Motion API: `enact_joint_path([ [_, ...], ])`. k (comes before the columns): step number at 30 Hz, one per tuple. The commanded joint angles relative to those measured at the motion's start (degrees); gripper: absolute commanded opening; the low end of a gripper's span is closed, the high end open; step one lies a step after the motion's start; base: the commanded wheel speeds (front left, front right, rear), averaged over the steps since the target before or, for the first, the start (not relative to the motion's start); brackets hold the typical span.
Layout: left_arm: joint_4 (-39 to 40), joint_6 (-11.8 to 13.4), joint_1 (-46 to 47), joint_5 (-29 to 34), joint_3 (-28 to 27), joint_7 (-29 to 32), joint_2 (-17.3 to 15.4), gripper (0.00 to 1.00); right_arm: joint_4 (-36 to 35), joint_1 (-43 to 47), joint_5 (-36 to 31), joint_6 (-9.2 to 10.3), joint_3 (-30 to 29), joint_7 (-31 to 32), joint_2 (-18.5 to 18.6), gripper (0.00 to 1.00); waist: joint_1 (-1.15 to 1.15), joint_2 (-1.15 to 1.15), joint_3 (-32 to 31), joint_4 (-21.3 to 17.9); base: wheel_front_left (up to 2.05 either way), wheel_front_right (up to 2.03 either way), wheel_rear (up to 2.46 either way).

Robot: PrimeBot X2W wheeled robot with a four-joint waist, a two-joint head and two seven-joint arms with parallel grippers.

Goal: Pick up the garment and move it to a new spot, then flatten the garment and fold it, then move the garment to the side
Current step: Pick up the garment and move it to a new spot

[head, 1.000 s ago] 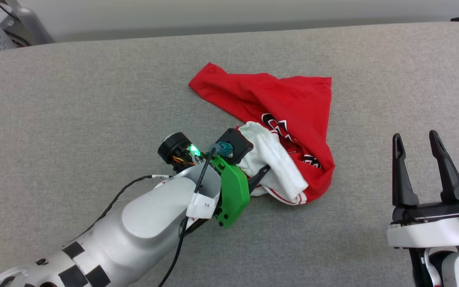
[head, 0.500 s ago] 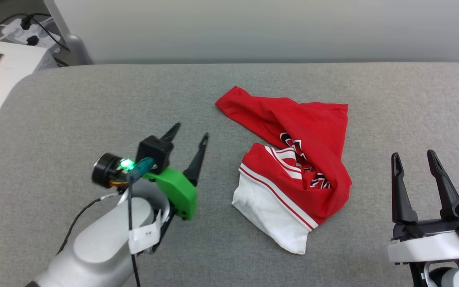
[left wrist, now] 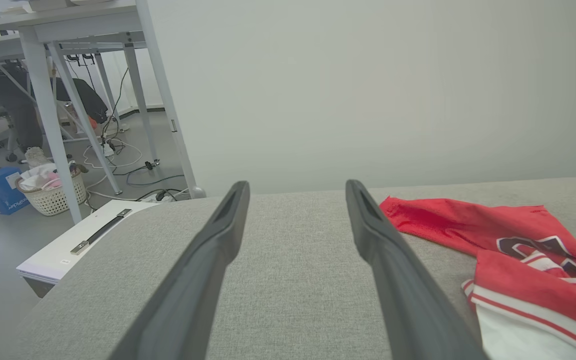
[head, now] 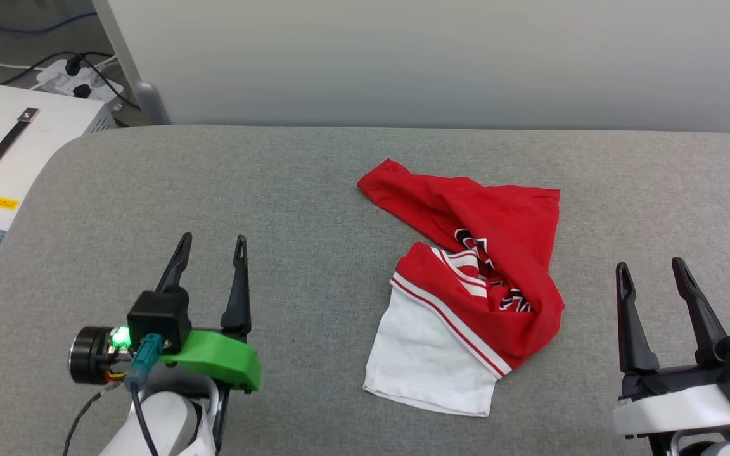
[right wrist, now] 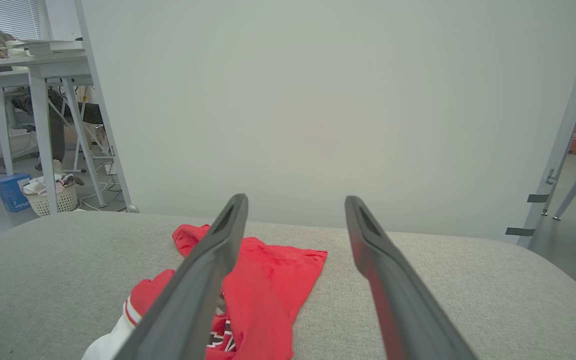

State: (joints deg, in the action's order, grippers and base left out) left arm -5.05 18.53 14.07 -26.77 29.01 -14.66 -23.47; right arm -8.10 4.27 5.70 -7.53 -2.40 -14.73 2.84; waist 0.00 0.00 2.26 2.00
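1 garment [head: 504, 221] crumpled btwn L tool [head: 212, 239] & R tool [head: 649, 263], both gaping.

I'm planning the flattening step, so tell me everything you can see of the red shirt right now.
The garment is a red T-shirt of thin, soft-looking cloth, lying crumpled and folded over itself on the grey padded surface. A white sleeve with red-white striped trim spreads toward the robot; black white-outlined lettering peeks from the folds. Only the surface touches it; the left gripper and right gripper stand open, apart from it.
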Motion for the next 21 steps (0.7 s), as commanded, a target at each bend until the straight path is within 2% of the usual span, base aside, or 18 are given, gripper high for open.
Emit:
enact_joint_path([
  [1, 0.95, -1.05, -2.67, 1.49, -2.22, -0.33, 1.16, 1.00, 0.21, 0.94, -0.33, 0.04, 0.15, -0.27, 0.04, 1.00, 0.00, 0.00, -0.52, -0.19, 0.00, 0.00, 0.00],
  [5, 2.83, -4.48, -8.19, 5.41, -8.01, -0.33, 4.05, 1.00, 0.83, 1.70, -0.07, 0.04, 0.24, -0.27, 0.04, 1.00, 0.00, 0.00, -1.32, -0.36, 0.00, 0.00, 0.00],
  [10, 3.33, -8.32, -13.05, 10.27, -12.39, -0.33, 7.68, 1.00, 1.45, 2.56, -0.02, 0.04, 0.63, -0.27, 0.04, 1.00, 0.00, 0.00, -2.04, -0.40, 0.00, 0.00, 0.00],
  [11, 2.90, -10.35, -15.11, 12.73, -14.25, -0.33, 9.73, 1.00, 1.84, 3.27, 0.11, 0.04, 0.64, -0.27, 0.04, 1.00, 0.00, 0.00, -2.41, -0.32, 0.00, 0.00, 0.00],
  [21, 1.57, -15.58, -18.37, 17.65, -19.13, -0.33, 14.66, 1.00, 3.42, 5.32, 0.68, 0.04, 0.65, -0.27, 0.04, 1.00, 0.00, 0.00, -3.43, 0.07, 0.00, 0.00, 0.00],
])
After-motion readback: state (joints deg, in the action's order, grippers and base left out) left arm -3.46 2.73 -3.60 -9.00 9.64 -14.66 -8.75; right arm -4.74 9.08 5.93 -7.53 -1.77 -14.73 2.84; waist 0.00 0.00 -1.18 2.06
